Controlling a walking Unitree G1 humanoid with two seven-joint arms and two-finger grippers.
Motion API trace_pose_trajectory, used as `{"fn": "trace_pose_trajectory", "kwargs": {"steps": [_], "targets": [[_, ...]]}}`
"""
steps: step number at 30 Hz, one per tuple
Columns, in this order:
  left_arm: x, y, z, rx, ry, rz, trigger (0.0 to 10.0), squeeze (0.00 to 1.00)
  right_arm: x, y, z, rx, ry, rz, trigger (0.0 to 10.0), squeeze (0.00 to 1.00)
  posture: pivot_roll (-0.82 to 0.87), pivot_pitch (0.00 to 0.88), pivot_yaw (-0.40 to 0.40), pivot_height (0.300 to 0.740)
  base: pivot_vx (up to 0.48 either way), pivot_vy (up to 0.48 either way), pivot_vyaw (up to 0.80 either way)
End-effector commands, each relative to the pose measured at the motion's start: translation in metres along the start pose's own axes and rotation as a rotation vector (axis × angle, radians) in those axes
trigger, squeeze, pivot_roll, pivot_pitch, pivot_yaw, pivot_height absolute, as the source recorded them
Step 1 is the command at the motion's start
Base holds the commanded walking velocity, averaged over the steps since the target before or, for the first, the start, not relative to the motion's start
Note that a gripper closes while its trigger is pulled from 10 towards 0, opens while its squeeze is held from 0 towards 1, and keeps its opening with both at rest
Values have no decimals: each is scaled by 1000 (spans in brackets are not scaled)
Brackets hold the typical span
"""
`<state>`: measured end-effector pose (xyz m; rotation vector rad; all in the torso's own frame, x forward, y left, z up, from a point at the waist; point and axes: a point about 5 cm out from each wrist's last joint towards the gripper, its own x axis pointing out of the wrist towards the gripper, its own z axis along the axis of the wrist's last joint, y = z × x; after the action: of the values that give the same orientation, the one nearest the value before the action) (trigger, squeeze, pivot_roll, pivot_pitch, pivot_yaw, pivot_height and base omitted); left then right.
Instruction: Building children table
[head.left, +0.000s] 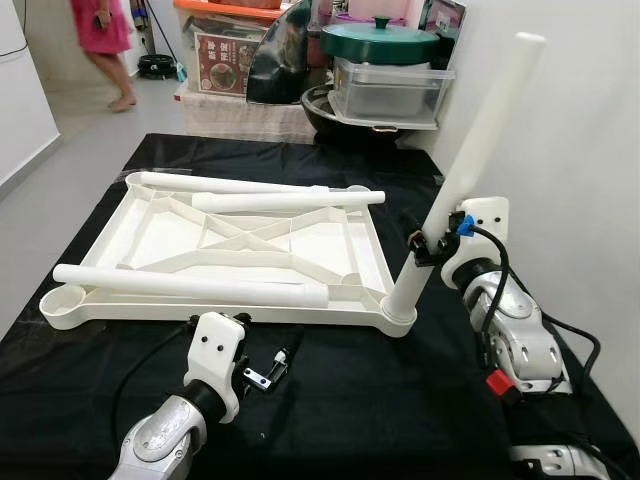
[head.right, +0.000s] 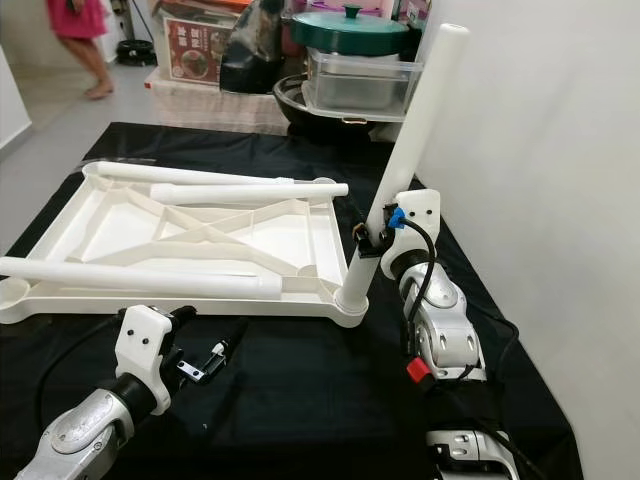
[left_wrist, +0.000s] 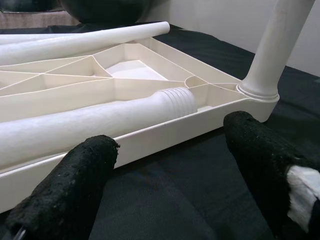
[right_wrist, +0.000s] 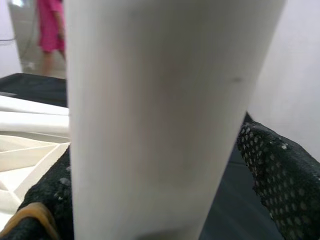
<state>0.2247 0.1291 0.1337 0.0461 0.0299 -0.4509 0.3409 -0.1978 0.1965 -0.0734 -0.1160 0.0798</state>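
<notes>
**Leg standing in the corner socket**

Nearest, the left gripper (left_wrist: 165, 165) hovers released over the black-draped counter (head.left: 330, 400), just before the upturned white tabletop (head.left: 170, 235). The right gripper (head.left: 428, 245) is clenched around the upright leg (head.left: 470, 160) seated in the tabletop's near-right corner. Three loose legs (head.left: 190, 287) lie across the tabletop. Beyond, a person (head.left: 100, 30) walks.

Smooth, matt cream plastic for the tabletop (head.left: 160, 225) and the legs (head.left: 190, 285). Ribbed threading at one leg's end. Black cloth, faintly creased, over the desk (head.left: 380, 400). Rough, grainy black padding on the left pincer's fingers (left_wrist: 75, 185).
</notes>
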Motion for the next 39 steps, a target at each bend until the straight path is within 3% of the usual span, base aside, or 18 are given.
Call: {"fn": "trace_pose_trajectory", "kwargs": {"steps": [1,2,3,12,21,25,31,39], "targets": [[1,-1,-5,-11,20,-1,10000,0,-7,-13,-6,-3,29,-78,10000,1000,35,0,-109,740,0,0,0],[1,-1,-5,-12,20,-1,10000,0,-8,-11,-6,11,25,-72,10000,1000,35,0,-109,740,0,0,0],[1,-1,-5,-12,20,-2,10000,0,-10,-2,-6,46,16,-13,10000,0,34,0,-109,740,0,0,0],[1,-1,-5,-10,22,-1,10000,0,-30,27,-5,110,-15,248,10000,0,34,0,-109,740,0,0,0],[1,0,-6,-9,20,-1,10000,0,-38,27,-6,91,18,324,10000,0,31,0,-105,740,0,0,0],[2,0,-7,-5,20,-5,10000,0,-69,29,-32,-47,209,571,10000,0,25,0,-102,740,0,0,0],[4,1,-6,-4,16,-5,10000,0,-72,23,-40,-96,275,581,10000,0,27,0,-106,740,0,0,0],[4,2,-6,1,16,-1,10000,0,-70,31,-30,-57,226,642,10000,0,30,0,-107,740,0,0,0]]}}
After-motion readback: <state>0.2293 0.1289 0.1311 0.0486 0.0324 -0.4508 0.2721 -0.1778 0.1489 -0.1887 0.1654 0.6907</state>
